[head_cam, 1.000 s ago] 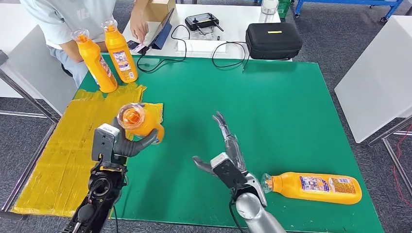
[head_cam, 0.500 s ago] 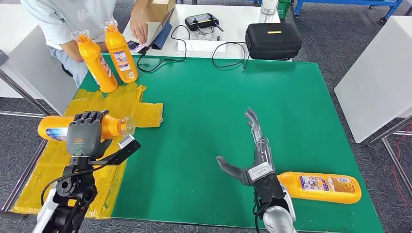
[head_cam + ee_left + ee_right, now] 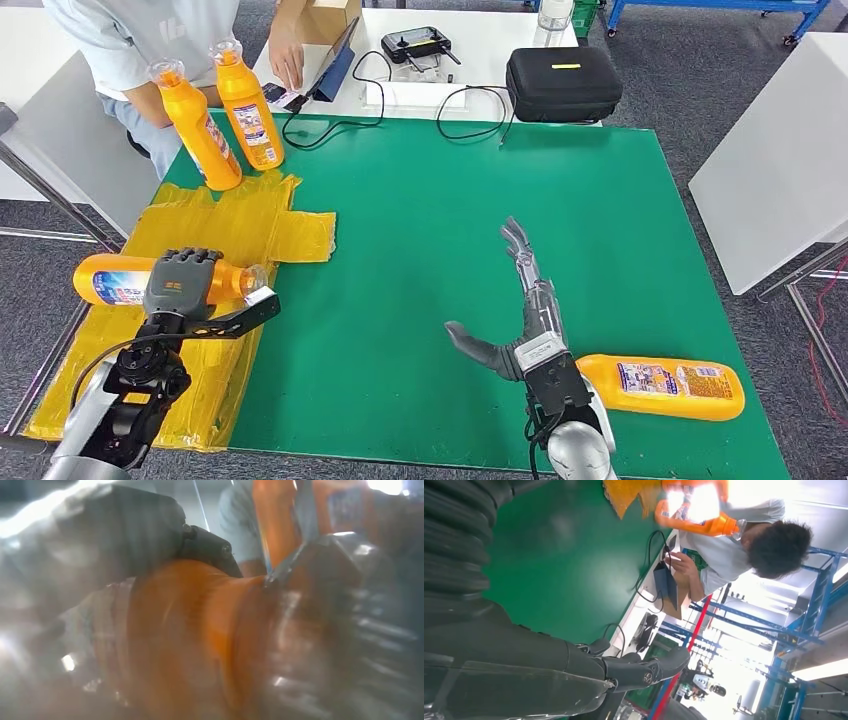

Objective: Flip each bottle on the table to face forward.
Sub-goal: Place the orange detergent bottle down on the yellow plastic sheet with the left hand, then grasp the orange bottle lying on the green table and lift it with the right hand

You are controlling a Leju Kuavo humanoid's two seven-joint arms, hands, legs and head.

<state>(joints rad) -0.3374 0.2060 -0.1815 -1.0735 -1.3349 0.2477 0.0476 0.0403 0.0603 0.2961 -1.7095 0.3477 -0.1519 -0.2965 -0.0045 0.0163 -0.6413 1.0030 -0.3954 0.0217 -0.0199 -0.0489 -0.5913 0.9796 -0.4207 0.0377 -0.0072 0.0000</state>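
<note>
Head view: left robot hand point(image 3: 180, 283) clamped around sideways bottle point(image 3: 112, 280); right robot hand point(image 3: 520, 318) splayed, empty, just beside lying bottle point(image 3: 660, 386).

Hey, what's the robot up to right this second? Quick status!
Left robot hand grips an orange bottle sideways above the yellow sheet. Right robot hand open, beside the lying bottle. Nothing in the way.

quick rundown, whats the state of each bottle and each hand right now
left hand: grips a bottle, fingers wrapped over it
held bottle: on its side above the yellow sheet
bottle by the right hand: lying on the green mat, not held
two far bottles: upright
right hand: open, fingers spread, empty
</note>
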